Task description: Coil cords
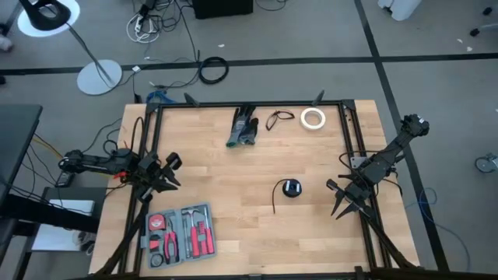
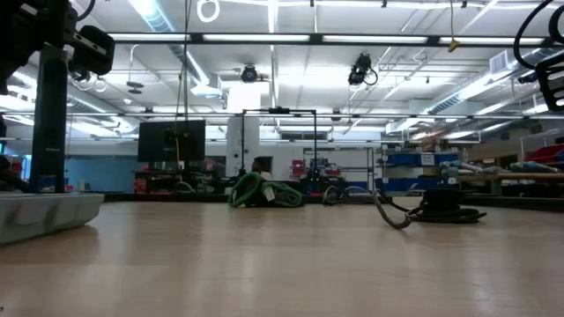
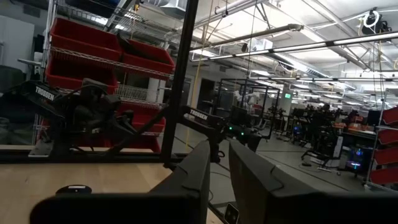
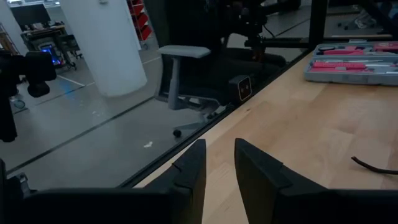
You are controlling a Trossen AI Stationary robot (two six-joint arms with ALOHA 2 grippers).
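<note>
Coiled cord [image 1: 292, 187]: round black bundle near the table [image 1: 233, 179] centre, tail trailing loose.
Looped cord [image 1: 277, 119]: far edge, beside the white tape roll [image 1: 313, 118].
Left gripper [image 1: 166, 173]: left edge, jaws slightly parted (holding nothing).
Right gripper [image 1: 339, 202]: right edge, likewise narrowly parted, empty.

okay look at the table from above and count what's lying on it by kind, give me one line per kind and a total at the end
Thin black cords: 2, a compact round coiled bundle with a loose tail and a small loose black loop
White tape roll: 1
Grey open tool case with red-handled tools: 1
Dark grey-green gloves: 1 pair
Total: 5
</note>
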